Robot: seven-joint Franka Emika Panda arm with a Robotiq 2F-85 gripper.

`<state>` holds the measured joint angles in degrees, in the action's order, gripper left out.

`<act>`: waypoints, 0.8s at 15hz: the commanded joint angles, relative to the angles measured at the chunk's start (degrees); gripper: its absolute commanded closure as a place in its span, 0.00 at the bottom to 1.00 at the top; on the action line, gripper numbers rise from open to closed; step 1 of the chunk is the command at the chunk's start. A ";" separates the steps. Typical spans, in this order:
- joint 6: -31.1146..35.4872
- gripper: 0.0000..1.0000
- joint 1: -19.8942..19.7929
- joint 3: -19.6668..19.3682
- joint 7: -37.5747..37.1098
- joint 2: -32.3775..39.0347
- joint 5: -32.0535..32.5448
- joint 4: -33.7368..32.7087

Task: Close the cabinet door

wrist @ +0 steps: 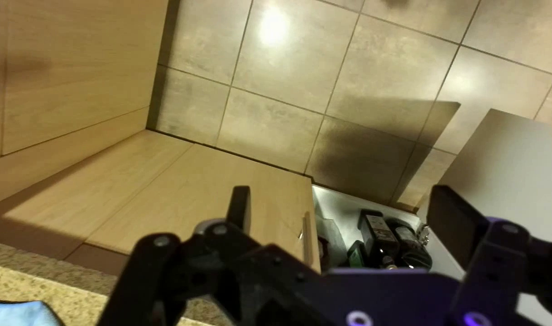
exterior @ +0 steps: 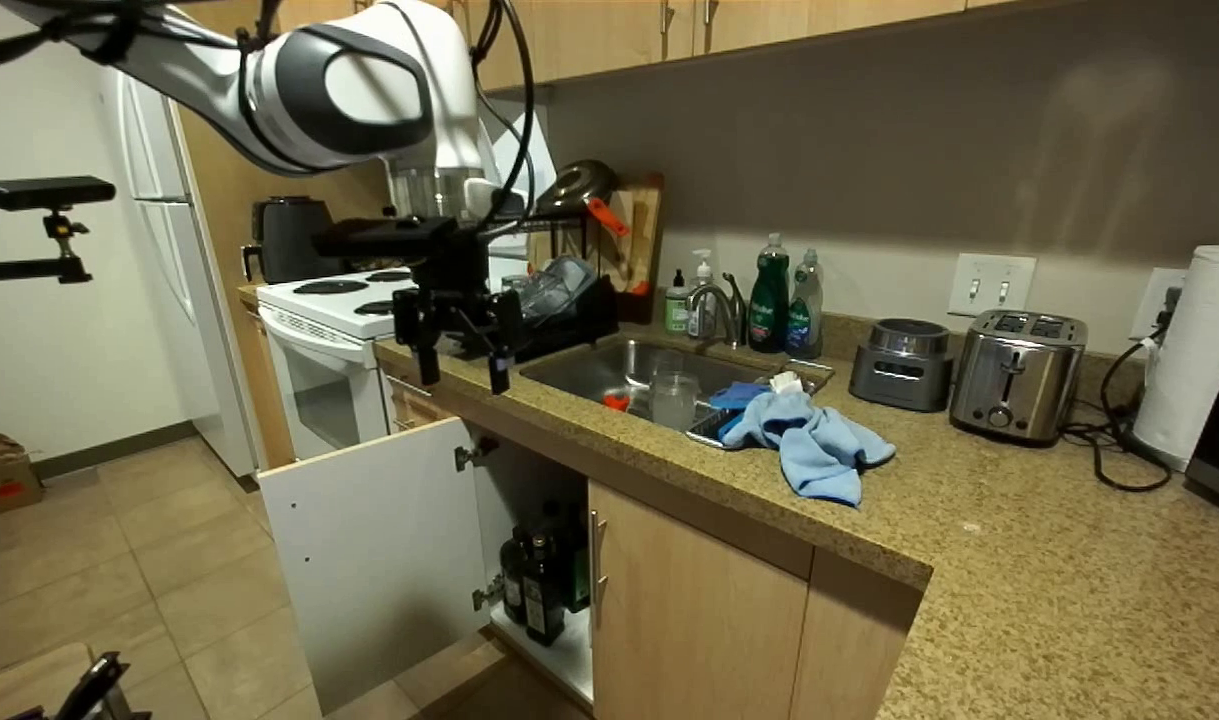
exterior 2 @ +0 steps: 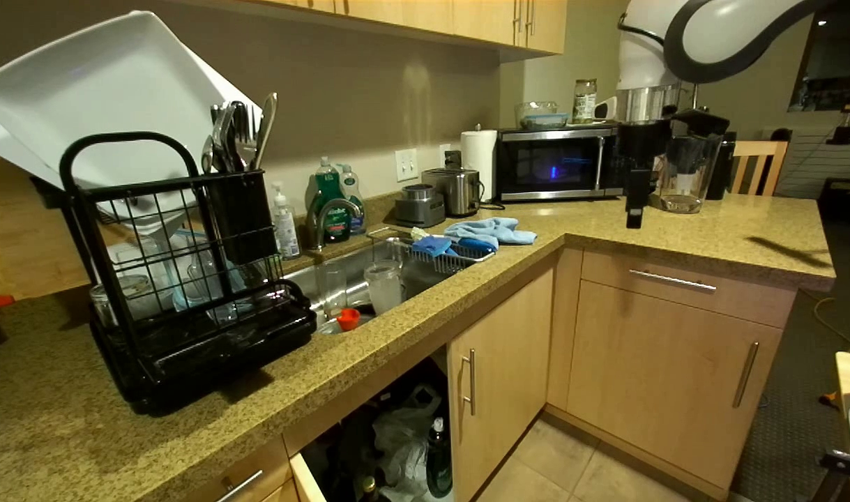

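The cabinet door stands wide open, and its white inner face [exterior: 379, 560] shows in an exterior view. Its edge [exterior 2: 305, 477] shows at the bottom of an exterior view. In the wrist view the door [wrist: 511, 163] is at the right. Its wood front and handle are hidden. My gripper [exterior: 464, 372] hangs above the door, near counter-top height, apart from it. It also shows in an exterior view [exterior 2: 634, 216]. In the wrist view the gripper [wrist: 341, 199] has its fingers spread wide with nothing between them, pointing down toward the floor and the open cabinet.
A matching wood door [exterior: 699, 600] beside the opening is shut. Dark bottles [exterior: 544, 590] stand inside the cabinet. The stone counter [exterior: 769, 510] edge overhangs it, with a sink [exterior: 609, 365], a blue cloth [exterior: 819, 440] and a dish rack [exterior 2: 187, 279]. A white oven [exterior: 319, 370] stands beyond.
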<state>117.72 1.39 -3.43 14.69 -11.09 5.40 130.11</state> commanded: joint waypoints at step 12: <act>11.27 0.00 7.36 11.72 -20.65 10.96 -0.75 2.17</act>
<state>125.82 7.74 6.81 -1.96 -1.14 3.79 131.37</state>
